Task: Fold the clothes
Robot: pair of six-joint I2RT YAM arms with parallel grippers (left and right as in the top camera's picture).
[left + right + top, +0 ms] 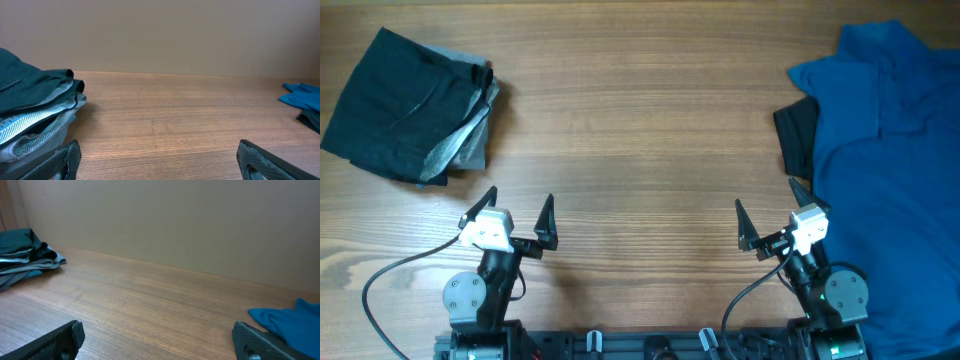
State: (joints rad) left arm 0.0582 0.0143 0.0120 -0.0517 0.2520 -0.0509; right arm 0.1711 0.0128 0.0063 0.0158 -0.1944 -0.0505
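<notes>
The black shorts (410,105) lie folded in a pile at the table's far left, with pale lining showing along the right edge. They also show in the left wrist view (30,110) at the left and in the right wrist view (22,255) at the far left. My left gripper (520,200) (162,165) is open and empty near the front edge, to the right of and nearer than the pile. My right gripper (767,200) (157,345) is open and empty near the front edge at the right.
A large blue shirt (890,150) (302,95) (290,317) is spread over the table's right side, right beside my right gripper. A black cloth edge (795,135) sticks out from under its left side. Bare wooden tabletop (640,130) lies between the two heaps.
</notes>
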